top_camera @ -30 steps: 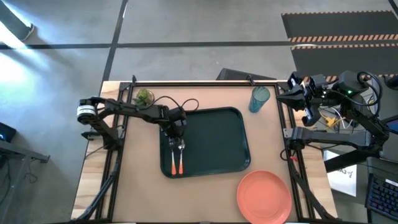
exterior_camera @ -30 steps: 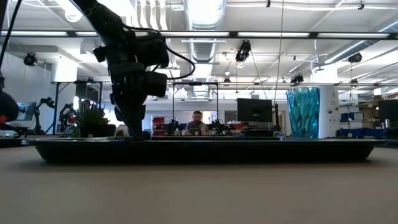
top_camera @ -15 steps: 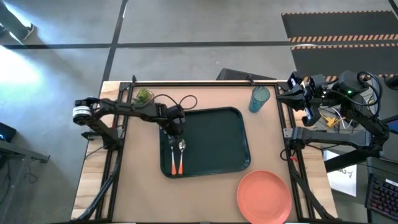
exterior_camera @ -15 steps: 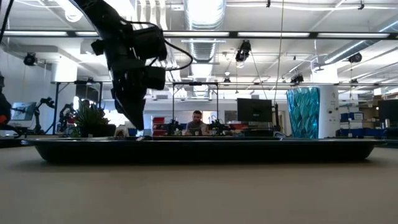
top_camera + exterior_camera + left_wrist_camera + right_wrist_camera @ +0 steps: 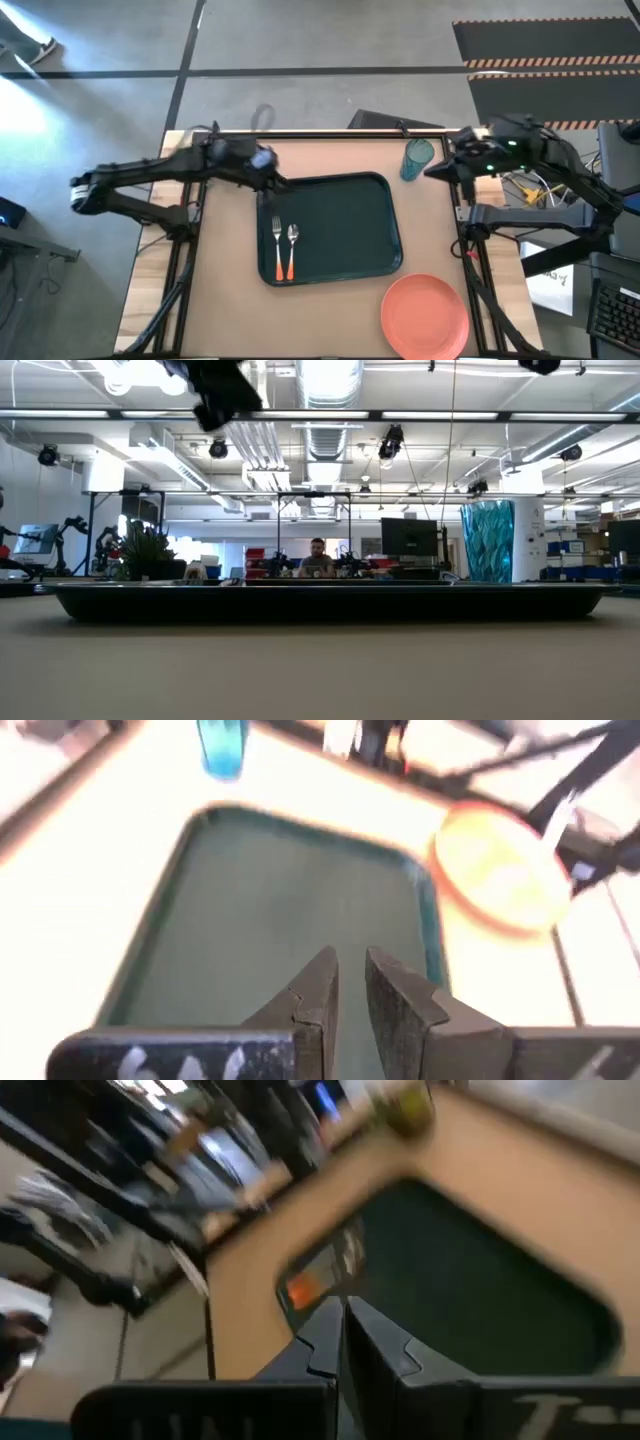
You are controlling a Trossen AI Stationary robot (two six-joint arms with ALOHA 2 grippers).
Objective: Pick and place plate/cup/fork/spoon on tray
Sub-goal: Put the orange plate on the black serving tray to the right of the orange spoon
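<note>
Table (image 5: 230,320): light tan top with a wooden strip along its left edge, framed by black metal rails. Small green plant (image 5: 146,555): standing at the table's far left, seen in the low view. Person (image 5: 317,558): seated in the room beyond the far edge, among monitors. Floor mat with yellow-black striped border (image 5: 545,50): on the grey floor past the far right corner.

Overhead shot is evenly lit and sharp, with a bright glare patch on the floor (image 5: 30,70) upper left. Both wrist views are heavily motion-blurred; the left one looks washed out. Low view has bright ceiling lights (image 5: 330,380).
</note>
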